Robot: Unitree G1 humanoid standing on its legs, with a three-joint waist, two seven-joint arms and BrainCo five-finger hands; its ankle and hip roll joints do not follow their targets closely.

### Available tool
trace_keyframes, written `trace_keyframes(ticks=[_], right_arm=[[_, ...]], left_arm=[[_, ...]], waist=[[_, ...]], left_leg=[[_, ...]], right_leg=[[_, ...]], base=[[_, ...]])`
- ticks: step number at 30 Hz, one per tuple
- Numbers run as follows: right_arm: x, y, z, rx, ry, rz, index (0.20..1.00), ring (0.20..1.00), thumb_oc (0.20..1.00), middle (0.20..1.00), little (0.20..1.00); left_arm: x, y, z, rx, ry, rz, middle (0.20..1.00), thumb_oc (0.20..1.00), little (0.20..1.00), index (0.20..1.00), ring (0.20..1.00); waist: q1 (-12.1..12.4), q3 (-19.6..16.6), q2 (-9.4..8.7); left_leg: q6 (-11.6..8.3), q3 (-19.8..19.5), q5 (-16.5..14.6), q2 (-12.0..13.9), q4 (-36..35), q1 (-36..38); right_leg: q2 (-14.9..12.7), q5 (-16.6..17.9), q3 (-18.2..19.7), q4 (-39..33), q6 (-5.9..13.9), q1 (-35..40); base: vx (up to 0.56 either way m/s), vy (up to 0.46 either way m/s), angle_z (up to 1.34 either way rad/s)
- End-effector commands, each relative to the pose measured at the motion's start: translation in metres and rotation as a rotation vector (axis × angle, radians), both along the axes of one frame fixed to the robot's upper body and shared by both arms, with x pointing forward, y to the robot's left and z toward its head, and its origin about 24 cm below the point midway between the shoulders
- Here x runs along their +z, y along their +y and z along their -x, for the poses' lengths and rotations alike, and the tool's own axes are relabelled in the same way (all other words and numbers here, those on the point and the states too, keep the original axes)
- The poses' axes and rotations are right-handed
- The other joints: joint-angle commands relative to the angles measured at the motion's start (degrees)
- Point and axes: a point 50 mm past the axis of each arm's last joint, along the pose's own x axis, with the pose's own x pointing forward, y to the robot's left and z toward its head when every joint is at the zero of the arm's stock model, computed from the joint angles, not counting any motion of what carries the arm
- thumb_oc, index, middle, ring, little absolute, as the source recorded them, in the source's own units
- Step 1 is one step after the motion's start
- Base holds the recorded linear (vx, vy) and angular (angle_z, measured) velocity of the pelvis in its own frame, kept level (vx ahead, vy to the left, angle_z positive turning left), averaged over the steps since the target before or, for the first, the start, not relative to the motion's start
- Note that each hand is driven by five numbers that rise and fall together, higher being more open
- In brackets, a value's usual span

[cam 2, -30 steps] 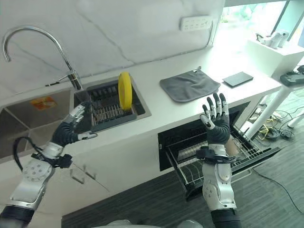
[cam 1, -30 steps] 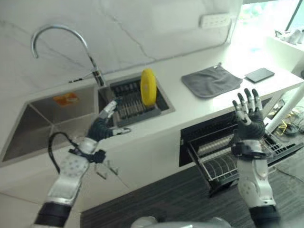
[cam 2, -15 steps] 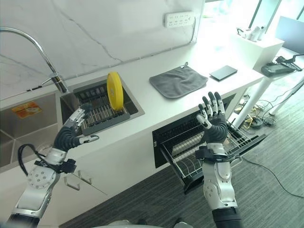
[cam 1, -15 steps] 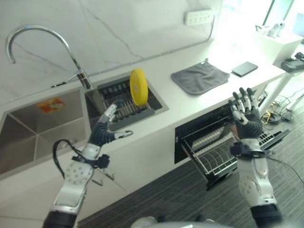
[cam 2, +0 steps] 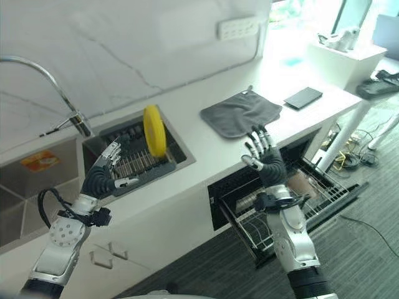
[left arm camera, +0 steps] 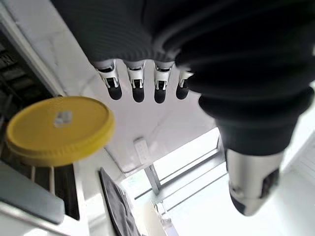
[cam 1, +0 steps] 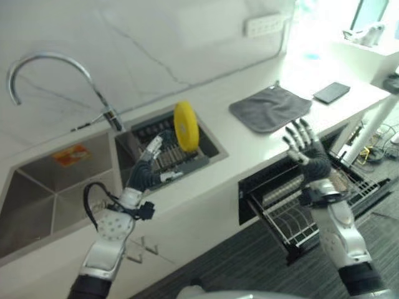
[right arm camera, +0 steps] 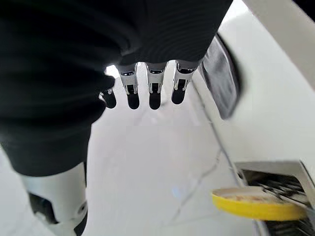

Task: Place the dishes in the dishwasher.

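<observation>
While my right hand hovers with its fingers spread straight and holding nothing above the pulled-out dishwasher rack, my left hand reaches over the counter's front edge toward the drying rack, its fingers straight and relaxed, gripping nothing either. Below the counter the dishwasher stands open, its wire rack drawn forward. Past my left fingertips the yellow plate stands upright on edge in the dark drying rack, set into the smaller basin; my hand is near it but apart from it. Beside that basin lies the steel sink under the curved faucet. Farther along the white counter a grey cloth lies flat, then a dark tablet.
</observation>
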Motion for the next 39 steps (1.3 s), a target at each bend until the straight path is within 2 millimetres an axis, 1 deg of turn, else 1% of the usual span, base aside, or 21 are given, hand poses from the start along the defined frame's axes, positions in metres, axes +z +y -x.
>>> trace_keyframes(ticks=[1,3,5,11,12,14,17,19,21,28,29,32,36,39], right_arm=[[0.036,0.008,-0.004,0.011,-0.169,-0.054,1.0,1.0,1.0,1.0,1.0],[0.038,0.005,-0.009,-0.029,-0.174,-0.106,1.0,1.0,1.0,1.0,1.0],[0.041,0.003,-0.01,-0.048,-0.189,-0.108,1.0,1.0,1.0,1.0,1.0],[0.049,0.001,-0.014,-0.051,-0.206,-0.075,1.0,1.0,1.0,1.0,1.0],[0.05,0.001,-0.016,-0.063,-0.21,-0.061,1.0,1.0,1.0,1.0,1.0],[0.053,0.001,-0.018,-0.068,-0.218,-0.051,1.0,1.0,1.0,1.0,1.0],[0.062,0.002,-0.022,-0.081,-0.245,-0.026,1.0,1.0,1.0,1.0,1.0],[0.071,0.002,-0.026,-0.088,-0.263,-0.014,1.0,1.0,1.0,1.0,1.0],[0.084,-0.002,-0.035,-0.112,-0.268,-0.014,1.0,1.0,1.0,1.0,1.0],[0.091,-0.011,-0.052,-0.137,-0.205,-0.084,1.0,1.0,1.0,1.0,1.0],[0.092,-0.014,-0.059,-0.143,-0.17,-0.098,1.0,1.0,1.0,1.0,1.0],[0.093,-0.016,-0.066,-0.163,-0.143,-0.102,1.0,1.0,1.0,1.0,1.0],[0.1,-0.03,-0.072,-0.218,-0.138,-0.075,1.0,1.0,1.0,1.0,1.0],[0.107,-0.048,-0.077,-0.289,-0.127,-0.065,1.0,1.0,1.0,1.0,1.0]], left_arm=[[0.027,0.008,-0.001,-0.035,-0.119,-0.057,1.0,1.0,1.0,1.0,1.0],[0.027,0.008,0.0,-0.043,-0.115,-0.059,1.0,1.0,1.0,1.0,1.0],[0.027,0.008,0.001,-0.049,-0.113,-0.063,1.0,1.0,1.0,1.0,1.0],[0.027,0.009,0.0,-0.064,-0.114,-0.08,1.0,1.0,1.0,1.0,1.0],[0.028,0.007,0.0,-0.077,-0.116,-0.088,1.0,1.0,1.0,1.0,1.0],[0.028,0.006,0.0,-0.083,-0.114,-0.093,1.0,1.0,1.0,1.0,1.0],[0.028,0.004,-0.001,-0.095,-0.106,-0.099,1.0,1.0,1.0,1.0,1.0],[0.029,0.003,-0.002,-0.107,-0.102,-0.106,1.0,1.0,1.0,1.0,1.0],[0.031,0.003,-0.004,-0.132,-0.102,-0.108,1.0,1.0,1.0,1.0,1.0],[0.035,0.001,-0.006,-0.187,-0.096,-0.119,1.0,1.0,1.0,1.0,1.0],[0.035,-0.001,-0.006,-0.211,-0.093,-0.121,1.0,1.0,1.0,1.0,1.0],[0.036,-0.001,-0.006,-0.233,-0.09,-0.127,1.0,1.0,1.0,1.0,1.0],[0.038,-0.001,-0.005,-0.266,-0.081,-0.131,1.0,1.0,1.0,1.0,1.0],[0.038,-0.002,-0.004,-0.296,-0.075,-0.125,1.0,1.0,1.0,1.0,1.0]], waist=[[2.6,-0.6,-0.28],[3.5,-0.9,-0.33],[4.0,-1.1,-0.26],[4.6,-1.6,-0.39],[5.3,-1.7,-0.43],[5.6,-1.9,-0.46],[6.2,-2.1,-0.58],[6.8,-2.3,-0.73],[7.6,-2.3,-0.96],[8.9,-2.4,-1.55],[9.6,-2.3,-1.69],[10.4,-2.2,-1.87],[11.0,-2.0,-2.05],[11.1,-1.8,-2.2]], left_leg=[[0.05,-4.4,-0.7,-0.4,0.2,-1.5],[0.73,-6.9,-1.7,-1.6,0.2,-1.2],[1.02,-8.1,-2.2,-2.0,0.2,-0.9],[1.56,-9.4,-2.8,-2.3,0.2,-0.7],[1.56,-9.9,-3.1,-2.4,0.2,-0.4],[1.67,-10.2,-3.0,-2.5,0.2,-0.6],[1.72,-10.6,-3.2,-2.5,0.2,-0.5],[1.69,-10.9,-3.3,-2.5,0.2,-0.5],[1.6,-11.3,-3.3,-2.4,0.2,-0.6],[1.42,-12.3,-3.3,-2.3,0.2,-0.4],[1.44,-13.0,-3.4,-2.5,0.2,-0.3],[1.49,-13.7,-3.7,-2.7,0.2,0.0],[1.54,-14.0,-3.9,-2.8,0.2,0.3],[1.55,-13.4,-4.2,-3.0,0.2,0.8]], right_leg=[[0.1,-3.0,-4.8,2.9,0.75,3.7],[0.2,-3.0,-3.1,2.8,0.87,3.5],[0.2,-3.0,-2.2,2.7,1.01,3.3],[0.1,-2.7,-0.9,2.3,1.28,3.1],[0.1,-2.8,-0.8,2.1,1.41,3.5],[0.1,-2.5,-0.9,1.8,1.36,3.5],[0.2,-2.5,-1.0,1.6,1.36,3.7],[0.2,-2.4,-1.3,1.5,1.34,3.8],[0.1,-2.4,-1.8,1.3,1.34,4.1],[0.0,-2.3,-2.6,0.8,1.35,5.0],[0.1,-2.3,-2.8,0.7,1.28,5.3],[0.2,-2.7,-2.9,0.7,1.18,5.8],[0.0,-2.7,-3.3,0.8,1.26,6.1],[-0.1,-2.8,-3.9,1.0,1.34,6.6]], base=[[0.0,0.014,0.14],[0.0,-0.007,0.23],[0.0,-0.017,0.25],[0.0,-0.021,0.04],[0.0,-0.039,0.01],[0.01,-0.021,0.06],[0.02,-0.012,0.06],[0.03,-0.003,0.06],[0.05,0.005,0.13],[0.06,0.004,0.23],[0.08,0.001,0.18],[0.07,-0.002,0.17],[0.07,0.013,0.12],[0.11,0.02,0.19]])
